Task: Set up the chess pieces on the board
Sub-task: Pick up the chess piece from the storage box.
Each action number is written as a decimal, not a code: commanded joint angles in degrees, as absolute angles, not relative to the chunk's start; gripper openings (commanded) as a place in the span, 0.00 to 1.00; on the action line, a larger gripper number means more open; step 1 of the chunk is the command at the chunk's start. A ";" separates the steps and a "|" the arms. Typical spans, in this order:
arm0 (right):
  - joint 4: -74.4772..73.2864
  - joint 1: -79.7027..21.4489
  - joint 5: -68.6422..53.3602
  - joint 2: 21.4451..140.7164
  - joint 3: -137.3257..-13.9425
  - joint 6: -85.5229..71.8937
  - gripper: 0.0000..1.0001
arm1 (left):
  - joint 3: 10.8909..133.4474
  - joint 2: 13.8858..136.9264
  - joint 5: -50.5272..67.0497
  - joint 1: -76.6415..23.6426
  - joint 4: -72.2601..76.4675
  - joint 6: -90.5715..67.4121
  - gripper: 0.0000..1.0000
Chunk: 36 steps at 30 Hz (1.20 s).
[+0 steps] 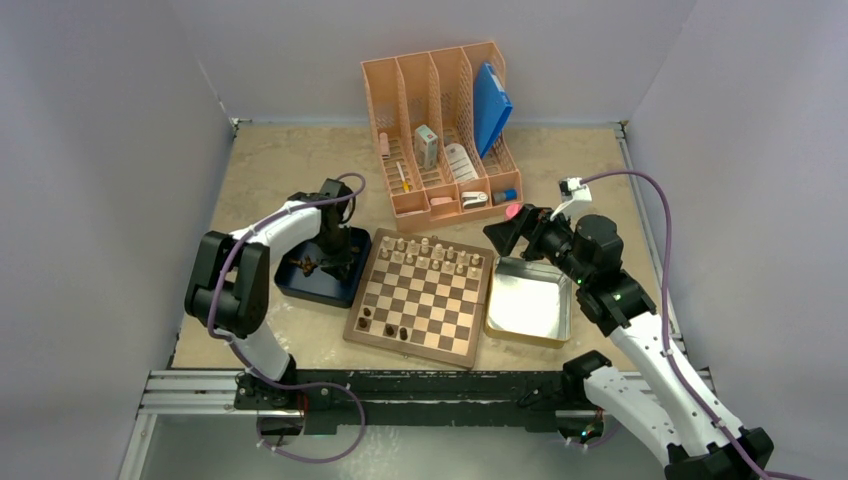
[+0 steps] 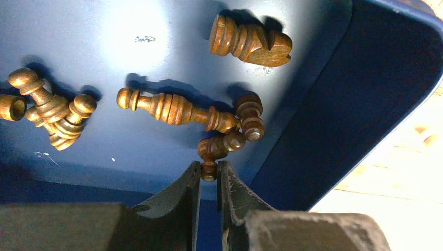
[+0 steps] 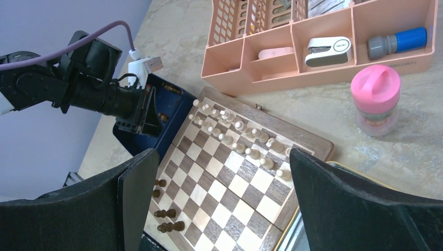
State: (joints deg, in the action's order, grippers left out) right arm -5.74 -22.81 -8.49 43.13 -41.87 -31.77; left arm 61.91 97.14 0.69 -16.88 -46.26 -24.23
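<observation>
The dark side looks barely started: only a few dark chess pieces [image 1: 385, 322] stand on the board [image 1: 420, 300], just right of the left gripper [image 2: 209, 178], and more lie in the blue tray [image 2: 324, 104] beneath it. Its fingers are nearly closed, pinching the head of a dark pawn [image 2: 219, 147]. The right gripper [image 3: 224, 157] hangs wide open and empty.

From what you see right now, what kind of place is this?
Probably a robot test cell in a lab. Plain pale walls box in one table, the left arm and right arm are mounted on a metal rail at its near edge, and the chessboard and desk organizer look like staged props.
</observation>
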 commanded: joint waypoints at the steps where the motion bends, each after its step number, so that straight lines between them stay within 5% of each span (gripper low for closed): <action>1: -2.92 -22.69 -8.01 42.61 -42.36 -30.69 0.98 | 63.11 95.25 0.71 -16.48 -46.51 -23.12 0.12; 30: -2.06 -22.73 -9.07 43.04 -41.00 -31.85 0.98 | 70.69 83.31 4.80 -18.37 -55.38 -20.36 0.06; 36: 2.33 -22.73 -15.80 44.48 -38.99 -34.67 0.87 | 70.16 79.89 9.61 -19.91 -53.28 -19.06 0.06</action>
